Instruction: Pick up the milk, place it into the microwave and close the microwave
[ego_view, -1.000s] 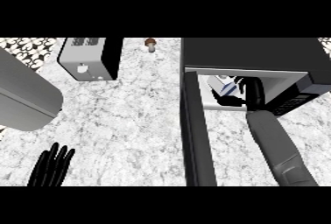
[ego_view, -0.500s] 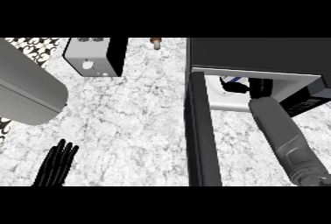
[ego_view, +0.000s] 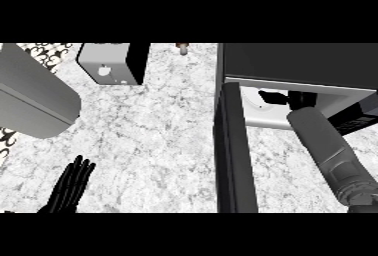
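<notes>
Nearest, the black left hand (ego_view: 68, 186) rests on the white marbled counter (ego_view: 162, 135), well left of the black microwave (ego_view: 295, 65), fingers straight and relaxed; it sits slightly higher in view than half a second ago. The microwave's black door (ego_view: 235, 150) stands open, edge-on. The grey right forearm (ego_view: 328, 150) reaches into the white cavity (ego_view: 258, 112), deeper than before; the black right hand (ego_view: 295, 98) is mostly hidden, so its grip cannot be told. The milk cannot be made out. Farther left, a silver toaster (ego_view: 111, 62).
</notes>
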